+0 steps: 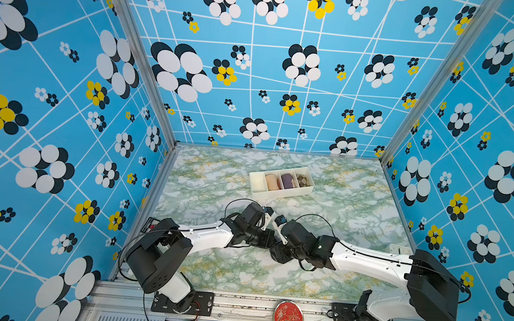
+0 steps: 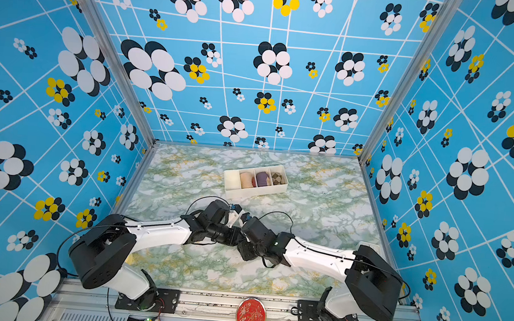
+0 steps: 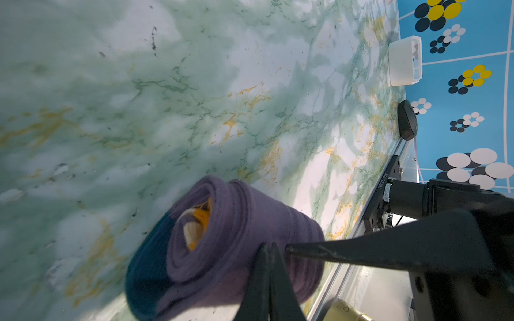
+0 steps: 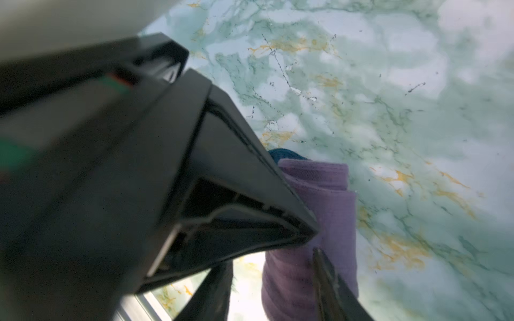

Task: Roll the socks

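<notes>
Your socks (image 3: 236, 241) lie as a tight purple roll on the marble table (image 3: 194, 83), on the side of the white tray (image 1: 279, 194) toward the arm bases, with the teal toe outside and the orange cuff at the core. Your left gripper (image 3: 268, 247) has its jaws pressed together, tips against the roll's outer layer; you cannot tell whether fabric is caught. Your right gripper (image 4: 269, 258) stands spread, one finger over the roll and the other clear beside it.
</notes>
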You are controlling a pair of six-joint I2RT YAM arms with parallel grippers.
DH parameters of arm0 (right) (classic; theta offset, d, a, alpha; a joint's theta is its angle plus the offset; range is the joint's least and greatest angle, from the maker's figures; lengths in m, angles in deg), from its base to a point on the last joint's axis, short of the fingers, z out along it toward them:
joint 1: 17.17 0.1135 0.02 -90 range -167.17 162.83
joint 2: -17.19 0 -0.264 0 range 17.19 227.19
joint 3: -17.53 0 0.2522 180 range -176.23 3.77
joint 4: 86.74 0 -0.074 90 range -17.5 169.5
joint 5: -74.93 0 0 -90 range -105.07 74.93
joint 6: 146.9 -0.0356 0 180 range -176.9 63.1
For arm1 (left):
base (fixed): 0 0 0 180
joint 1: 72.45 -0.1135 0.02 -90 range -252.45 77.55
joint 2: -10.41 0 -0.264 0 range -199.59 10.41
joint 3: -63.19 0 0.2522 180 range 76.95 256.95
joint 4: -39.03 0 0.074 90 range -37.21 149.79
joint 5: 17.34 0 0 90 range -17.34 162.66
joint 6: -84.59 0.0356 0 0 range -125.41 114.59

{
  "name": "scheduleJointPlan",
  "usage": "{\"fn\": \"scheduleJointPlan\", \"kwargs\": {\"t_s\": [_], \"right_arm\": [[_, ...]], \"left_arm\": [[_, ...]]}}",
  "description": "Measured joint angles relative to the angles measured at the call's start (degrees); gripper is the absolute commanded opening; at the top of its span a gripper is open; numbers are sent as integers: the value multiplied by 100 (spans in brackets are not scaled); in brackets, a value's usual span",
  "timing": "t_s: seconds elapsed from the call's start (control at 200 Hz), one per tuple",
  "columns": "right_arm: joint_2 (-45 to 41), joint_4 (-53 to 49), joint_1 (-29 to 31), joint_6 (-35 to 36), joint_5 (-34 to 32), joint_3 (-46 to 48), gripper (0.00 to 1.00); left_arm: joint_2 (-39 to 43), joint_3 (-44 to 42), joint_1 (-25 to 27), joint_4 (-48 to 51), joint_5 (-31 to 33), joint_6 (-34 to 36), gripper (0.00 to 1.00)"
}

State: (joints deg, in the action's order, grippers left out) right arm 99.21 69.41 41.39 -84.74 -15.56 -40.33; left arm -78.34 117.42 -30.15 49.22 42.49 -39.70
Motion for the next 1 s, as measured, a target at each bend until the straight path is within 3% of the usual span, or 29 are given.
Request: {"fn": "scheduleJointPlan", "kwargs": {"t_s": [0.555,1.0], "right_arm": [[-251,-662,-221,168,-273,-245,56],[527,-922,-551,358,348,-514,58]], "left_arm": [[-116,20,0,39,2,85,4],[-149,20,0,37,4,83,4]]}}
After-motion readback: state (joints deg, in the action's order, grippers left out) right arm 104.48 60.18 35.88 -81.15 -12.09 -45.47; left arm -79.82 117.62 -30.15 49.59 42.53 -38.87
